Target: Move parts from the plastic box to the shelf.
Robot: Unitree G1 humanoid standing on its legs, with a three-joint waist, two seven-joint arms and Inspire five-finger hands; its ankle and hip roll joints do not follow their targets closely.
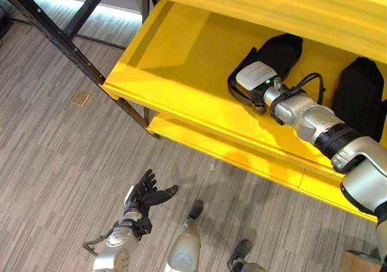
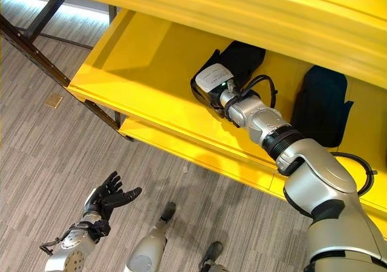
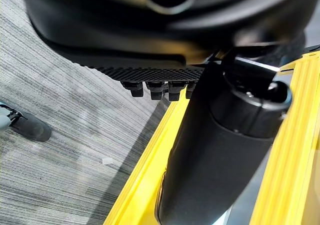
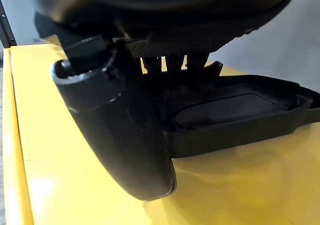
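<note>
On yellow shelf (image 1: pixel 181 72), right robot hand (image 1: pixel 257 78) on black part (image 1: pixel 281 51).

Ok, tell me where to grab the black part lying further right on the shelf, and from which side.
Probably take the right-hand part by its near end, reaching in from the shelf's open front: it lies flat with its length running front to back, and the upper shelf blocks a reach from above. The right hand is already inside, at the other part.
</note>
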